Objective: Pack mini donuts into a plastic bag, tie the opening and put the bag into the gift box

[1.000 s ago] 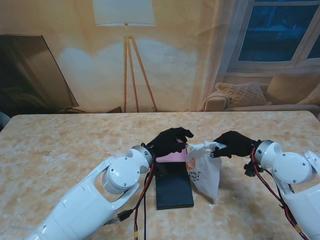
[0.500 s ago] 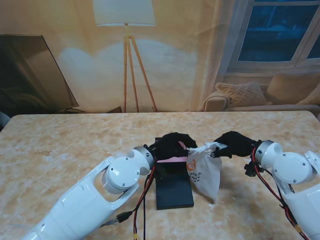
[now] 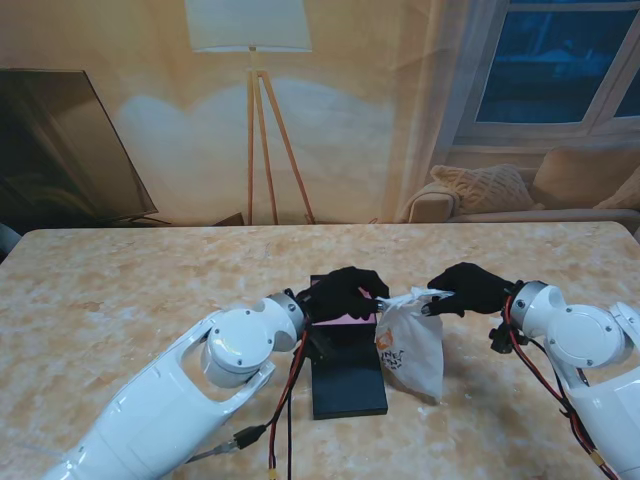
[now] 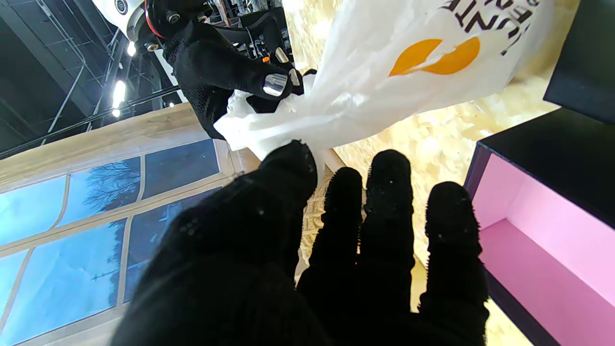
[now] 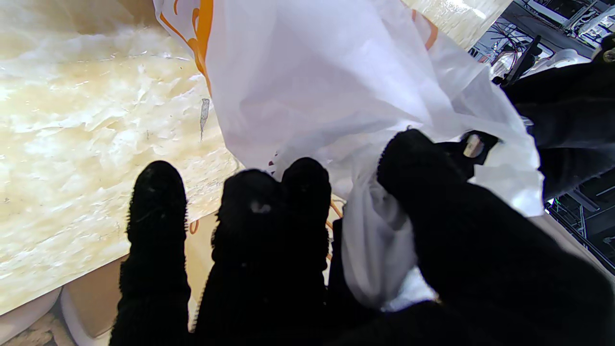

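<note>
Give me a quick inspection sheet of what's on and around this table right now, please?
Surface: marbled beige table, bare away from the work.
Job's things: white plastic bag with orange print, its top held in the right hand; open gift box, black outside and pink inside, beside the bag on the robot's left. Donuts: not visible.
Clutter: nothing seen.
Hands: left hand part open, reaching for the bag's neck; right hand closed on the bag's top.
Cables: red and black wires along the left arm, more on the right arm.
Surroundings: floor lamp, sofa, window.
</note>
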Robot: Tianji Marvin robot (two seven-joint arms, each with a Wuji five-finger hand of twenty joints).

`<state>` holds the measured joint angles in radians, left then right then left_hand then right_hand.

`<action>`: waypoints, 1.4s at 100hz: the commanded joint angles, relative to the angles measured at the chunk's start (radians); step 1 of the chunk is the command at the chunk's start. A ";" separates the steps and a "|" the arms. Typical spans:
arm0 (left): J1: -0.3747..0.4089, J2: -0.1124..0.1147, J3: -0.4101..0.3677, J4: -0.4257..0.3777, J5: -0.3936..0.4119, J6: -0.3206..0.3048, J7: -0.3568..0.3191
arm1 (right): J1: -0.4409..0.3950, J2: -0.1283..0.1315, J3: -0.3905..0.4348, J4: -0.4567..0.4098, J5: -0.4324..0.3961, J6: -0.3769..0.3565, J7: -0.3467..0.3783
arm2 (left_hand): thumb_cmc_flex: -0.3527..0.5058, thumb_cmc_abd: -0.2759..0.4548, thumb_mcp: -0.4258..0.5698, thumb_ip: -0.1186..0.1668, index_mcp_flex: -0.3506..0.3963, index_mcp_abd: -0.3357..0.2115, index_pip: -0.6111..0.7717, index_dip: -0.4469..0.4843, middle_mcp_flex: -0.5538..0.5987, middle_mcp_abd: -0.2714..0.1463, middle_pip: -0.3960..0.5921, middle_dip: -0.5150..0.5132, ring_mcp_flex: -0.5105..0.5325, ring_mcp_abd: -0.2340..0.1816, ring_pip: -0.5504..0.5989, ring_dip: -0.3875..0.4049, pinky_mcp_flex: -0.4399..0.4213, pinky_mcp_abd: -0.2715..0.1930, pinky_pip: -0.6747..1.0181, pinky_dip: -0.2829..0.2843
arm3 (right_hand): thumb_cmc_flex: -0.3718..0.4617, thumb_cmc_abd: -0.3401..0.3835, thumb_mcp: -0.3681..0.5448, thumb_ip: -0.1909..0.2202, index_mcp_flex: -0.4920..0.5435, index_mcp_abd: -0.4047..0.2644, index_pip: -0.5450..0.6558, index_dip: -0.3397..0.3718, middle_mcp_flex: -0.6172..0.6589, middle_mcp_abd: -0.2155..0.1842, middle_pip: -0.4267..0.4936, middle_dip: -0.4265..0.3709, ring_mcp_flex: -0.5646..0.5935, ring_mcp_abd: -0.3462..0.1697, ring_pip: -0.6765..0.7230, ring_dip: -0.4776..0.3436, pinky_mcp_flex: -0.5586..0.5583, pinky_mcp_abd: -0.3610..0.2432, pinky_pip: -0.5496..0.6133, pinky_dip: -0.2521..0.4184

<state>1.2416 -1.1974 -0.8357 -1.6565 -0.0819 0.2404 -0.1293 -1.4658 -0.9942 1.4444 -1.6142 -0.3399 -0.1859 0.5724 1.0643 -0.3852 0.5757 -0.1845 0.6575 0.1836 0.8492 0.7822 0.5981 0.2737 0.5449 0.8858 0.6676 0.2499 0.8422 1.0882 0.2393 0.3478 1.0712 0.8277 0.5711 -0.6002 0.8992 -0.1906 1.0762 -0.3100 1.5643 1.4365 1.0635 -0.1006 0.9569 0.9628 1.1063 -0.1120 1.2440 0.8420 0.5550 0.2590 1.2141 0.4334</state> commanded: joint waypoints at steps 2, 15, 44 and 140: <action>0.004 0.003 -0.002 -0.014 -0.004 0.025 -0.028 | -0.005 -0.005 -0.003 0.003 -0.002 0.000 0.014 | 0.055 0.056 -0.068 0.016 -0.059 0.024 0.084 0.138 -0.014 0.021 -0.004 0.006 -0.005 0.004 0.002 -0.009 -0.003 -0.014 0.018 0.026 | -0.008 -0.002 0.009 0.012 0.027 -0.022 0.063 0.023 0.011 -0.026 0.012 0.008 -0.001 -0.028 0.001 0.006 0.001 0.007 0.004 -0.008; 0.003 0.008 0.000 -0.016 -0.004 0.039 -0.044 | -0.004 -0.005 -0.003 0.005 -0.004 -0.001 0.015 | 0.189 0.142 -0.263 0.035 -0.167 0.044 0.230 0.334 0.015 0.053 0.001 0.025 0.033 -0.002 0.015 -0.053 0.041 -0.010 0.035 0.003 | -0.008 -0.003 0.009 0.012 0.027 -0.022 0.062 0.024 0.012 -0.027 0.012 0.008 -0.001 -0.029 0.000 0.006 0.000 0.006 0.003 -0.009; 0.017 0.017 0.000 -0.011 0.032 -0.001 -0.050 | -0.011 -0.004 0.006 0.002 -0.020 0.000 0.011 | 0.161 0.145 -0.215 0.064 -0.191 0.031 0.318 0.483 0.026 0.038 0.006 0.075 0.045 -0.009 -0.026 -0.089 0.055 -0.015 0.007 -0.035 | -0.007 -0.005 0.013 0.011 0.028 -0.022 0.062 0.024 0.015 -0.027 0.016 0.011 0.002 -0.028 0.005 0.010 0.000 0.008 0.003 -0.009; 0.090 0.066 -0.051 -0.035 -0.039 -0.050 -0.197 | 0.002 -0.011 0.000 0.025 -0.058 0.027 -0.022 | 0.140 0.127 -0.159 0.052 -0.122 -0.016 0.267 0.549 -0.044 0.025 -0.019 0.047 -0.025 0.050 -0.210 -0.201 -0.024 -0.016 -0.137 -0.166 | -0.006 -0.006 0.021 0.006 0.032 -0.019 0.064 0.024 0.017 -0.026 0.019 0.014 0.001 -0.026 0.008 0.014 0.000 0.009 0.004 -0.008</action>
<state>1.3269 -1.1367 -0.8875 -1.6968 -0.1222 0.1918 -0.3055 -1.4593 -0.9986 1.4452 -1.5936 -0.3920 -0.1676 0.5450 1.1979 -0.2648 0.3666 -0.1530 0.4483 0.1828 1.0132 1.2653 0.5713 0.3196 0.5271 0.9344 0.6663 0.2895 0.6505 0.8699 0.2279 0.3491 0.9434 0.6628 0.5605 -0.6136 0.8993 -0.1906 1.0762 -0.3176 1.5643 1.4372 1.0635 -0.1008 0.9569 0.9632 1.1061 -0.1120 1.2430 0.8420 0.5550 0.2590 1.2140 0.4334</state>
